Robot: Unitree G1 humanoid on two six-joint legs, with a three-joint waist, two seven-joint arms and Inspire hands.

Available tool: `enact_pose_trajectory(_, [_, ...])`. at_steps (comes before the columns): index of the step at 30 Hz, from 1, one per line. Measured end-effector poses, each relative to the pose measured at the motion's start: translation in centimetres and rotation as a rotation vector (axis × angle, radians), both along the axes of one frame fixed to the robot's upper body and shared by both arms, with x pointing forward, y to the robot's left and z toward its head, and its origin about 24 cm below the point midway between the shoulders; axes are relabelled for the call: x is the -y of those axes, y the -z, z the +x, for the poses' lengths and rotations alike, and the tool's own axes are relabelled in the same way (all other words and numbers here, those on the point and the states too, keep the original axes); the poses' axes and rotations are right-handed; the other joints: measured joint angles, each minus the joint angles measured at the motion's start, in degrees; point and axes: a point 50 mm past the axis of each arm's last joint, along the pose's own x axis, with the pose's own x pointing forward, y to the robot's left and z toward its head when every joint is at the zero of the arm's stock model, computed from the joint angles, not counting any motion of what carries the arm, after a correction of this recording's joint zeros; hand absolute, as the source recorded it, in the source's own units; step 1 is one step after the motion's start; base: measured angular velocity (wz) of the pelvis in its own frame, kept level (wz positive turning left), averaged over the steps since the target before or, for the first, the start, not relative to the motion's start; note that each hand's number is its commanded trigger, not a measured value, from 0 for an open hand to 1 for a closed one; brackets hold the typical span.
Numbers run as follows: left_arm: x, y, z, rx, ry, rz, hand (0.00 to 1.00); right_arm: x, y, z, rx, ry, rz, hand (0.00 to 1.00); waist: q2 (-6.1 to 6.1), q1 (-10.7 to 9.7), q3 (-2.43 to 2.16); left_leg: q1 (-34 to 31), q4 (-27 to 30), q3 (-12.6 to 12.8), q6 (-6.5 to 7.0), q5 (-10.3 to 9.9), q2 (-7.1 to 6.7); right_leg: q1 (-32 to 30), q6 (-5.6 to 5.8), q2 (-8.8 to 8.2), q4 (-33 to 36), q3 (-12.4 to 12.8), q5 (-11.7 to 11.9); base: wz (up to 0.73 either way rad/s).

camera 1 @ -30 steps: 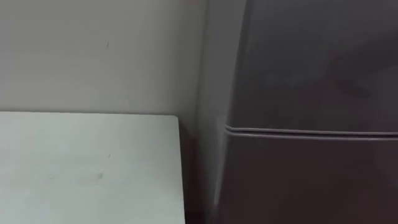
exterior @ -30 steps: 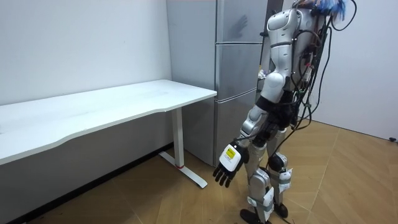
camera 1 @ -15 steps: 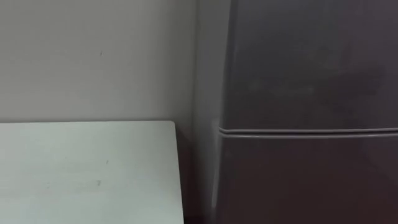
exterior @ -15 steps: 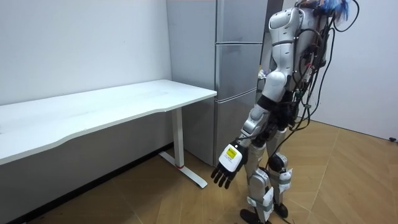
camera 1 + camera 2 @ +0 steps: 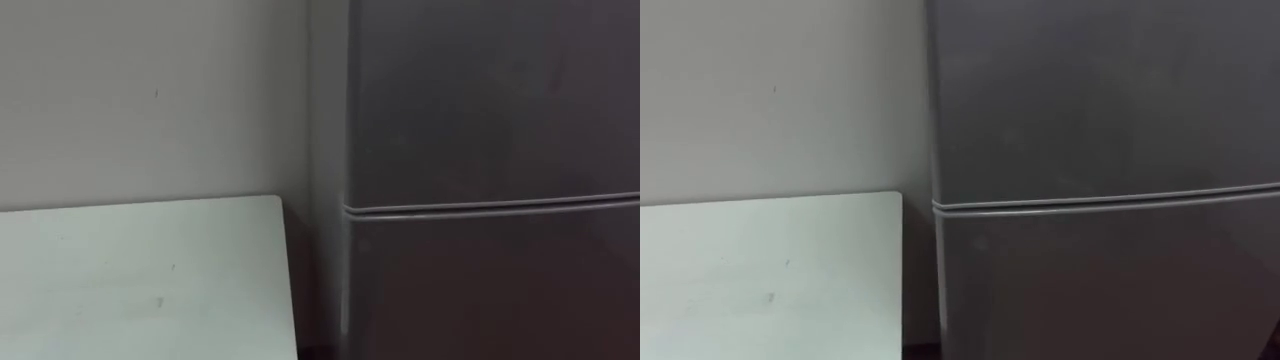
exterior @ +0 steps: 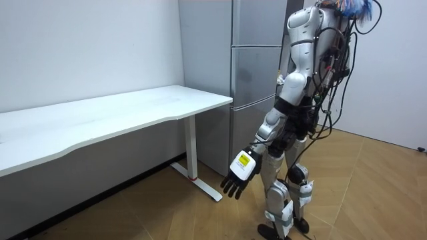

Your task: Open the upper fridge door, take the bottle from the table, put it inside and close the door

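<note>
I stand close in front of a tall grey fridge with both doors closed. Its upper door fills the top right of the eye views, and a thin horizontal seam divides it from the lower door. In the room view my left hand hangs low beside my leg, well below the fridge seam. Its fingers are relaxed and spread, and it holds nothing.
A white desk stands against the wall left of the fridge, and its near corner almost reaches the fridge's side. Pale wall rises behind it. Wooden floor lies open behind me.
My left arm has swung a little forward, toward the room view's left. The eye view has shifted, so the fridge edge sits further left and the desk lower.
</note>
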Motion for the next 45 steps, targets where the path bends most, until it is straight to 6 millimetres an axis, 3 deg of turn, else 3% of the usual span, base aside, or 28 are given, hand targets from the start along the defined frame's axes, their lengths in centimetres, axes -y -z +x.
enact_pose_trajectory(5, [1.3,0.5,0.0,-0.002,-0.008,-0.035,0.0,-2.9,5.9,-3.4,-0.244,-0.02,0.195,0.0,0.46,0.2,0.04,0.5,-0.2,0.0,0.1,-0.1,-0.13,0.3,0.07,0.19,0.1,0.2,-0.1,0.0])
enact_pose_trajectory(9, [2.0,0.7,-0.6,-0.011,-0.035,-0.057,0.0,-4.5,8.5,-6.5,-0.398,-0.075,0.289,0.0,0.68,0.2,0.08,0.7,-0.2,0.0,0.03,-0.1,-0.09,0.6,-0.02,-0.02,0.1,0.3,-0.4,0.0])
enact_pose_trajectory(16, [2.3,0.9,-1.5,-0.041,-0.059,-0.078,0.0,-5.9,10.4,-9.3,-0.585,-0.256,0.36,0.0,0.8,0.3,0.25,1.4,0.0,-0.5,-0.2,-0.2,-0.09,1.2,-0.19,-0.01,0.1,0.2,-0.8,0.01])
enact_pose_trajectory(22, [2.3,0.9,-0.1,-0.01,-0.034,-0.094,0.0,-7.3,11.0,-8.4,-0.686,-0.584,0.335,0.0,0.87,1.8,0.31,1.0,0.1,-0.5,-0.29,-0.3,-0.02,1.0,-0.25,0.05,0.1,0.1,-0.8,0.0])
enact_pose_trajectory(28, [2.7,1.0,1.5,0.017,0.012,-0.104,0.0,-9.3,11.4,-5.6,-0.722,-0.906,0.319,0.0,0.97,3.4,0.29,0.9,0.1,-0.8,-0.3,-0.3,-0.07,1.4,-0.24,0.41,-0.1,-0.5,-0.7,0.04])
enact_pose_trajectory(37, [3.0,1.0,2.2,0.026,0.045,-0.105,0.0,-10.2,11.5,-4.6,-0.765,-1.062,0.286,0.0,1.19,3.6,0.25,-0.5,0.4,-2.2,-0.4,-0.3,-0.25,1.5,-0.25,0.35,-0.9,-2.5,-0.6,0.1])
enact_pose_trajectory(45, [3.1,1.0,2.8,0.054,0.057,-0.107,0.0,-10.6,11.6,-4.5,-0.76,-1.067,0.292,0.0,0.99,3.8,0.33,-0.5,0.4,-2.7,-0.37,-0.3,-0.48,1.7,-0.22,0.05,-0.8,-2.9,-0.6,0.01])
